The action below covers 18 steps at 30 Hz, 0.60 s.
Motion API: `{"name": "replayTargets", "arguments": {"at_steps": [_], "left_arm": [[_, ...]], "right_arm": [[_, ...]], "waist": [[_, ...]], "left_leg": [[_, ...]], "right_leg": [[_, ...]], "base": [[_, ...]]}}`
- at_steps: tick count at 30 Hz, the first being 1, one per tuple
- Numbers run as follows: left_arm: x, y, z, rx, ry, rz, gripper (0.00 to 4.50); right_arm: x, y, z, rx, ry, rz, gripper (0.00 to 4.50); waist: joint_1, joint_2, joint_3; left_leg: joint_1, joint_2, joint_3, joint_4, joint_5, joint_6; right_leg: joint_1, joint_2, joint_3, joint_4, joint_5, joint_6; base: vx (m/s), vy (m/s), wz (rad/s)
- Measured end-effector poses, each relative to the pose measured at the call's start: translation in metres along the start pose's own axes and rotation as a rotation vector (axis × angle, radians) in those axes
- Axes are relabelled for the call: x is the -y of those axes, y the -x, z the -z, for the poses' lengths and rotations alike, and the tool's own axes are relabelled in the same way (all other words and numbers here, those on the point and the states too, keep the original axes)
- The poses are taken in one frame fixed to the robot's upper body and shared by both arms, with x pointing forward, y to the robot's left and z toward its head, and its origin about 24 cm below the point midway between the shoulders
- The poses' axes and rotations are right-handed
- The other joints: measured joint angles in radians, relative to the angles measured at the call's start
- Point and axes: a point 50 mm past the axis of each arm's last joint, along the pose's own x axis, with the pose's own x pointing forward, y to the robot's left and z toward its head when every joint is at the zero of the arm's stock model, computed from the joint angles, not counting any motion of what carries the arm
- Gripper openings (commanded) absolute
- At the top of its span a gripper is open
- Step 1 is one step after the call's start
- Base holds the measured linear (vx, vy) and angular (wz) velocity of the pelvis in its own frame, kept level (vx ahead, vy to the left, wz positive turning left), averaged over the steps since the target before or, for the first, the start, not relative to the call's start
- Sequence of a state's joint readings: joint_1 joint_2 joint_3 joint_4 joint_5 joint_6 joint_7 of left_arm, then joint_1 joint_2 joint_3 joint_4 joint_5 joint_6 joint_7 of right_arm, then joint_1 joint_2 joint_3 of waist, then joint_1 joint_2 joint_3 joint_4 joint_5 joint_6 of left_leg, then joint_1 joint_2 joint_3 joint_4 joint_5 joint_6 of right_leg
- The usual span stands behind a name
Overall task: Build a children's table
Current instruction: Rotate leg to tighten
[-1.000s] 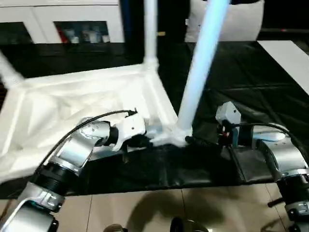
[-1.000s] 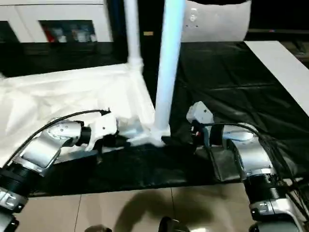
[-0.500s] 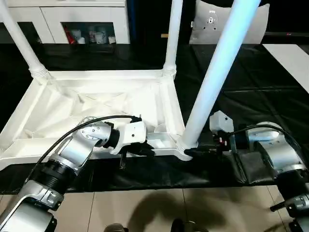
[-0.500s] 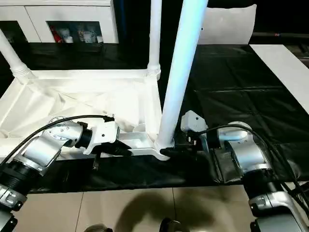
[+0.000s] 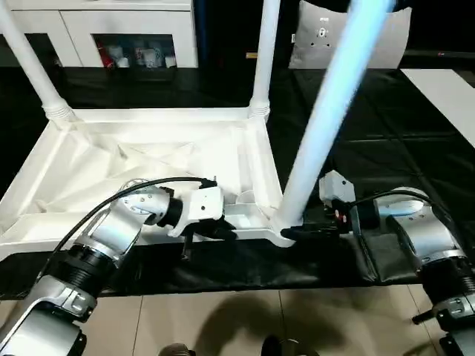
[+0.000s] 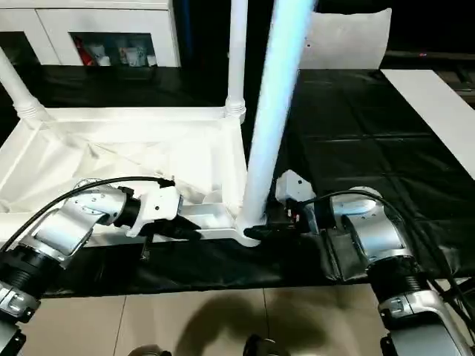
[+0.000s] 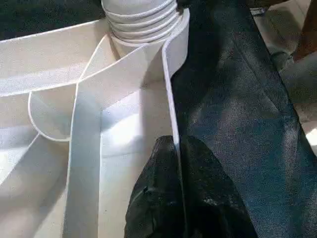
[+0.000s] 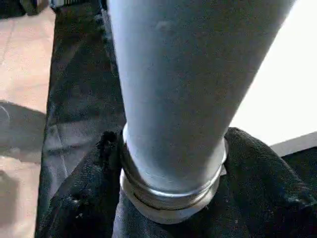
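I've got the upturned white plastic children's table [image 5: 148, 159] on the black-sheeted work table [image 5: 386, 133], left gripper [image 7: 179, 163] pinching its stiff rim, right gripper [image 8: 168, 198] clasping the light, slippery near leg [image 5: 319, 126] low by the socket, where leverage is best.

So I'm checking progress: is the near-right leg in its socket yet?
In: the near-right leg stands from its corner socket, right gripper closed around its base.

The children's table [image 5: 148, 159] looked like smooth, slightly glossy white plastic; beneath it, the work table's black sheet [image 5: 386, 141] was creased and faintly shiny.
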<state>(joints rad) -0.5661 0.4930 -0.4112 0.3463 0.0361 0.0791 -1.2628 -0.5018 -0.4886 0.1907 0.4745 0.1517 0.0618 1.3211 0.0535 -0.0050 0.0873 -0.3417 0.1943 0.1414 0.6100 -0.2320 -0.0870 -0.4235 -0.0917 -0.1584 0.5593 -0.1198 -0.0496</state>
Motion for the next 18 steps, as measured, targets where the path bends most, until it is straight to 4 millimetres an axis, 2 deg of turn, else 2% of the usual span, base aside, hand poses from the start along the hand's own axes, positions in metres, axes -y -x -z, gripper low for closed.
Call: {"name": "replayTargets", "arguments": {"at_steps": [4,8,13,16,18], "left_arm": [[-0.002,-0.002,0.001,0.016,0.097,-0.048,0.00],[-0.011,-0.007,0.002,0.032,0.257,-0.211,0.00],[-0.017,-0.027,-0.009,0.080,0.420,-0.370,0.00],[-0.020,-0.039,-0.017,0.110,0.491,-0.448,0.00],[-0.021,-0.045,-0.023,0.113,0.514,-0.492,0.00]], "right_arm": [[-0.006,-0.009,0.004,0.045,-0.100,0.086,2.74],[0.002,-0.024,0.004,0.091,-0.215,0.322,2.73],[0.016,-0.039,-0.002,0.131,-0.376,0.611,2.72],[0.023,-0.046,-0.008,0.135,-0.434,0.746,2.72],[0.026,-0.051,-0.011,0.143,-0.454,0.811,3.28]], "waist": [[-0.005,0.000,0.000],[-0.028,0.000,0.001],[-0.081,0.012,0.005],[-0.105,0.013,0.006],[-0.110,0.013,0.006]], "left_leg": [[0.006,0.000,0.001,-0.001,0.000,-0.001],[0.010,-0.001,0.002,0.000,-0.002,-0.009],[0.007,0.013,-0.003,0.000,-0.002,-0.009],[0.001,0.014,-0.004,0.000,-0.002,-0.008],[0.001,0.013,-0.004,0.000,-0.002,-0.008]], "right_leg": [[0.005,0.000,0.000,0.000,0.000,0.000],[0.009,0.000,-0.001,-0.007,-0.001,0.001],[0.026,-0.001,-0.035,-0.052,-0.001,0.002],[0.026,-0.004,-0.044,-0.060,-0.001,0.002],[0.025,-0.005,-0.044,-0.058,-0.001,0.002]], "base": [[0.000,0.000,0.00],[0.000,0.000,0.00],[0.000,0.000,0.00],[0.000,0.000,0.00],[0.000,0.000,0.00]]}}
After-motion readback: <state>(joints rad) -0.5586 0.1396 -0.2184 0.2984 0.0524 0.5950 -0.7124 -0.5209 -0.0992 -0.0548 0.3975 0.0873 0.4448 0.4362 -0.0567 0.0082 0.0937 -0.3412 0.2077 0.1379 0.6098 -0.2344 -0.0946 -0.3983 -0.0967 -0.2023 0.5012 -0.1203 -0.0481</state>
